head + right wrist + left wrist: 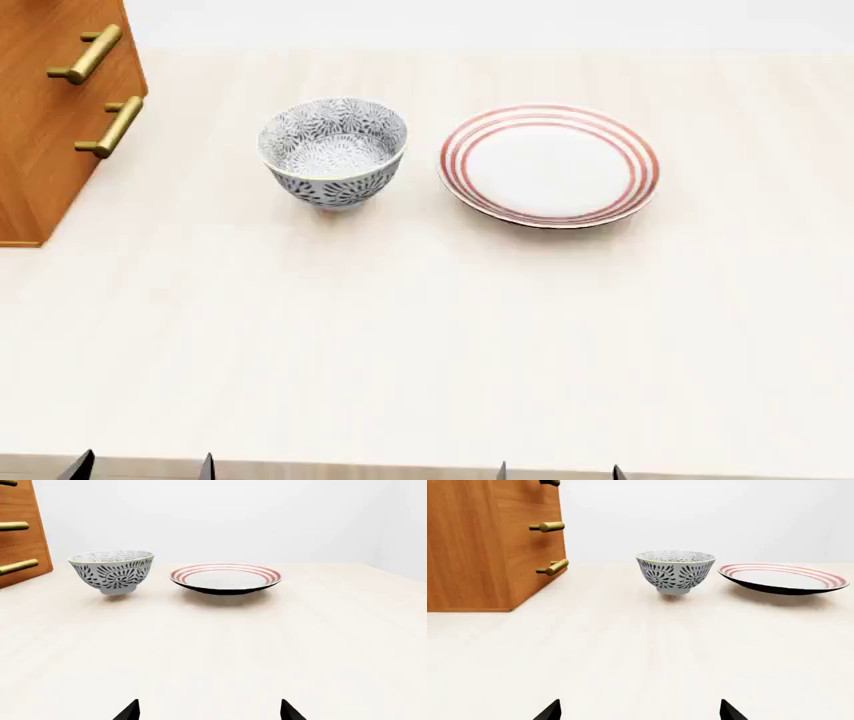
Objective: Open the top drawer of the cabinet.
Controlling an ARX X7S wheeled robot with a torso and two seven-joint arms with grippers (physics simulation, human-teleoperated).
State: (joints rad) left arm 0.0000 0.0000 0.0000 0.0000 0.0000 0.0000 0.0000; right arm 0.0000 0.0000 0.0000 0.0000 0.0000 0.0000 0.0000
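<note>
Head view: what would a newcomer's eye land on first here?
Most likely the red-ringed plate at the middle of the pale table, with the blue-patterned bowl just to its left. Next, the orange-brown cabinet at the far left edge, brass handles facing the bowl. Both claws sit low at the near edge, only their tips showing.

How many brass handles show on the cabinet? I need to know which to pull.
3 in the left wrist view: top handle cut off at the frame edge, middle handle, bottom handle. All on the cabinet front, stacked.
</note>
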